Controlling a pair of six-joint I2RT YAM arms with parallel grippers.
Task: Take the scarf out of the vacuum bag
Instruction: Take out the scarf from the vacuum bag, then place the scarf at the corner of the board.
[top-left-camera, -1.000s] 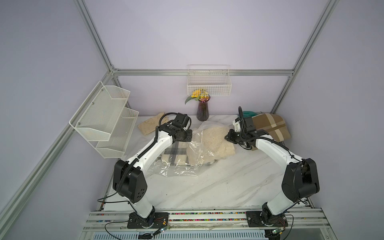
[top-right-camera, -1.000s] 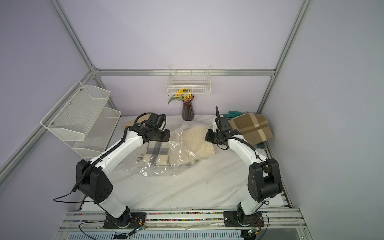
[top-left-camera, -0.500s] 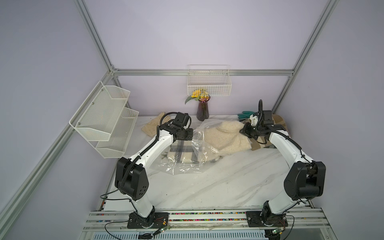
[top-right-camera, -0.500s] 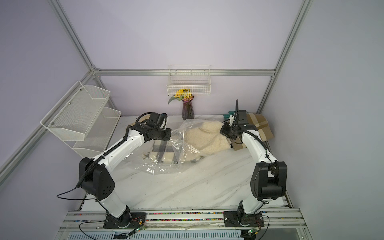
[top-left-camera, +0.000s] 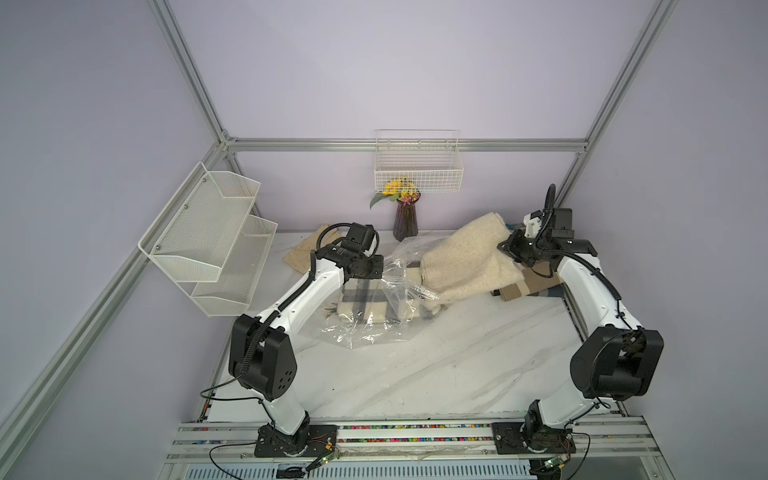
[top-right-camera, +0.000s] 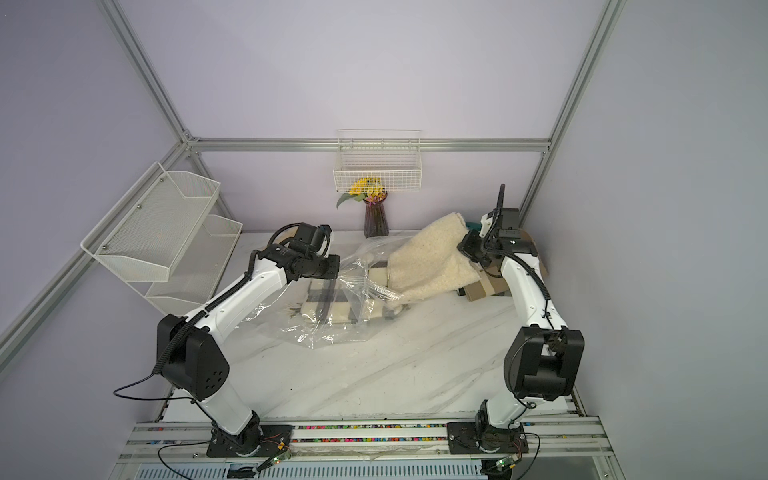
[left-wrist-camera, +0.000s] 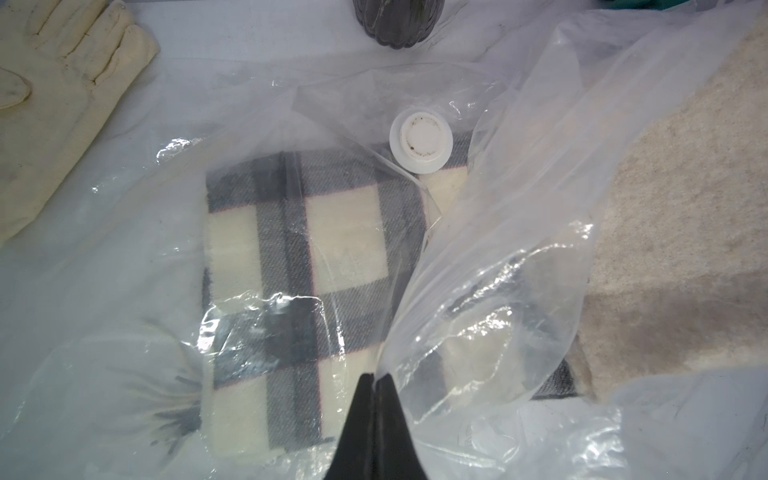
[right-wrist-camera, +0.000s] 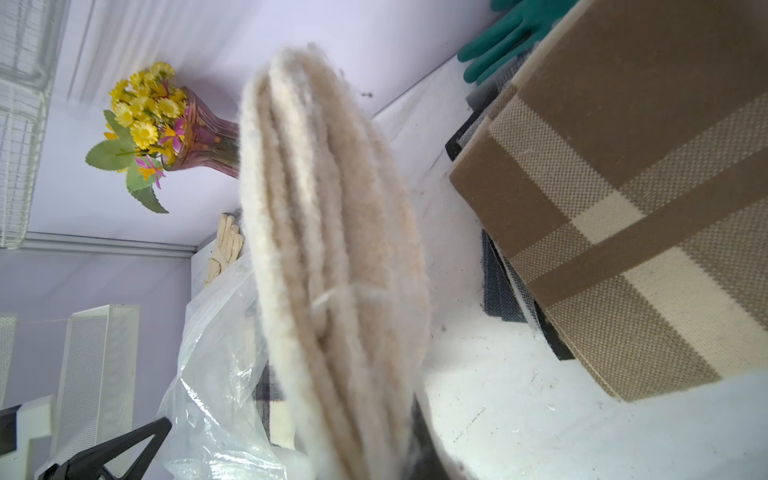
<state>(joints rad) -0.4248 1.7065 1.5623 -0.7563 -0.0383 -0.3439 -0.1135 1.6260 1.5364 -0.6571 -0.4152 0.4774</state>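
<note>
Plastic of the vacuum bag (top-left-camera: 365, 332) lies crumpled on the counter (top-left-camera: 436, 374) under the left tool (left-wrist-camera: 376, 380), whose jaws are pressed together on a raised fold of it. Just beyond its tips, inside the bag, lies a folded grey-and-cream checked cloth (left-wrist-camera: 316, 232), with the white valve cap (left-wrist-camera: 420, 143) past that. The right tool (top-left-camera: 508, 249) is clamped tight on the cream fleecy scarf (top-left-camera: 465, 262), which slopes from it down toward the left tool, lower end in the bag's mouth, the rest outside. Beneath the right tool lies a brown checked cloth (right-wrist-camera: 623, 187); beyond both tools stands a vase (top-left-camera: 405, 220).
</note>
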